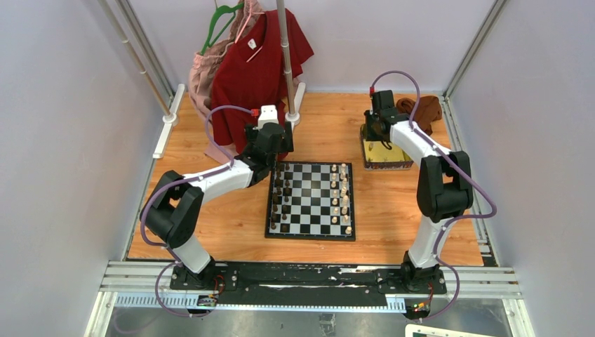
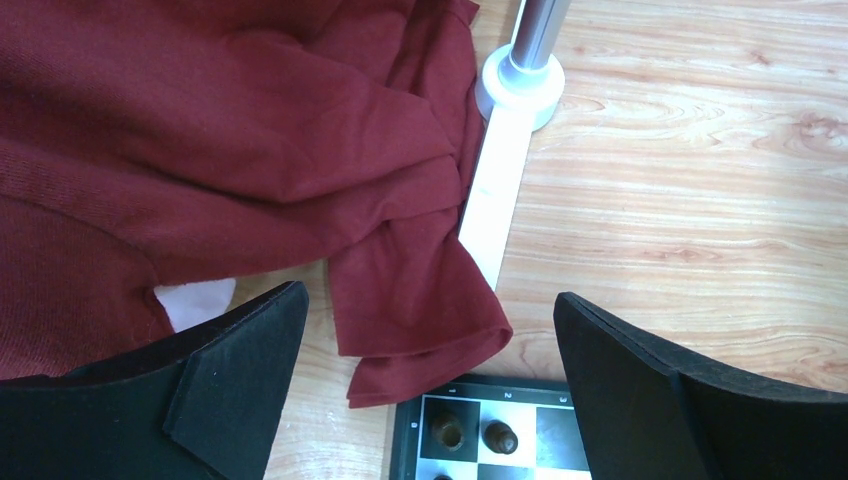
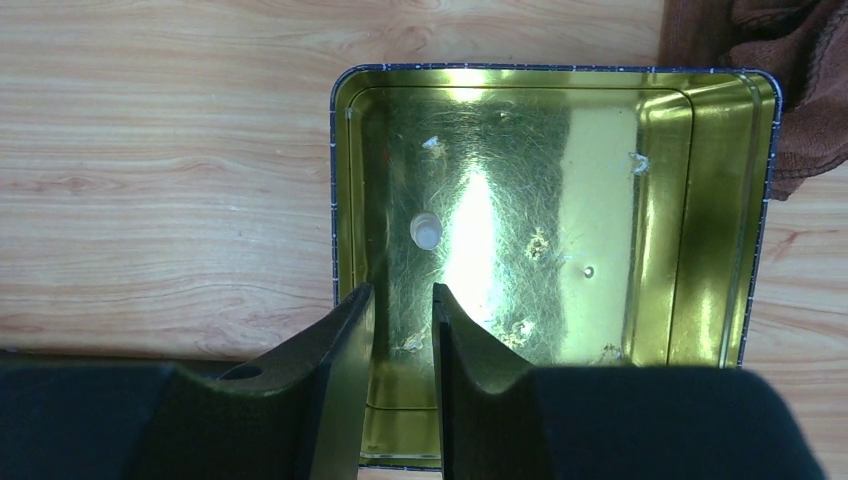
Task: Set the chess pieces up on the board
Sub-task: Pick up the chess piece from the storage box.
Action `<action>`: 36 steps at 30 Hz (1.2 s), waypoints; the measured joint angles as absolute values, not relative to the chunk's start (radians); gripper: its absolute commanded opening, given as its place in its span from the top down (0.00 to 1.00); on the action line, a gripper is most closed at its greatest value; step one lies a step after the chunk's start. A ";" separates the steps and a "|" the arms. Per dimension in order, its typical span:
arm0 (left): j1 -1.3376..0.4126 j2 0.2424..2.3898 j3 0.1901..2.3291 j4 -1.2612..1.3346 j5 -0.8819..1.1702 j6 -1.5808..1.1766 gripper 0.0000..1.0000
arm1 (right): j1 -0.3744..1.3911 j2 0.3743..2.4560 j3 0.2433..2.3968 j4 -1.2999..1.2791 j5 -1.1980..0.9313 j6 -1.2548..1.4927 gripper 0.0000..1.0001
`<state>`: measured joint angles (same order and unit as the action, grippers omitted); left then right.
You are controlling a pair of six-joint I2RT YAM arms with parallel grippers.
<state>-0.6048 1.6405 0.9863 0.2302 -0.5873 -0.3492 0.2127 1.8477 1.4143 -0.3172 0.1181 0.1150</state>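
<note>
The board (image 1: 311, 200) lies in the middle of the table. Dark chess pieces (image 1: 281, 200) fill its two left columns and cream pieces (image 1: 340, 196) stand along the right ones. My left gripper (image 1: 269, 153) hovers off the board's far left corner, wide open and empty (image 2: 430, 297); below it the board's corner (image 2: 410, 440) shows two dark pieces (image 2: 447, 430). My right gripper (image 1: 373, 135) hangs over the gold tin (image 1: 386, 158). Its jaws (image 3: 400, 292) stand a narrow gap apart with nothing between them. One small cream piece (image 3: 426, 229) lies on the tin's floor just ahead of the fingertips.
A red shirt (image 1: 252, 70) hangs from a rack pole (image 1: 286, 63), and its hem (image 2: 420, 300) drapes down beside the board's far left corner. The pole's white base (image 2: 520, 85) stands behind it. A brown cloth (image 3: 790, 60) lies at the tin's far right corner.
</note>
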 measured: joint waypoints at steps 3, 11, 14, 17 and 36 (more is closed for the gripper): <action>-0.605 1.641 0.986 0.230 -0.587 -0.349 0.00 | 0.208 1.850 1.414 -0.317 0.124 0.115 0.69; -0.605 1.641 0.985 0.231 -0.587 -0.349 0.00 | 0.191 1.889 1.414 -0.317 0.124 0.115 0.69; -0.605 1.641 0.984 0.231 -0.587 -0.349 0.00 | 0.189 1.911 1.414 -0.316 0.123 0.115 0.69; -0.605 1.641 0.983 0.231 -0.587 -0.349 0.00 | 0.187 1.933 1.415 -0.316 0.122 0.115 0.69; -0.605 1.654 0.983 0.245 -0.587 -0.347 0.00 | 0.173 2.019 1.466 -0.314 0.095 0.108 0.73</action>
<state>-0.6048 1.6539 0.9833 0.2451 -0.5873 -0.3470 0.1730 2.0193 1.4658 -0.3141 0.0952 0.1081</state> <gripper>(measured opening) 0.997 0.295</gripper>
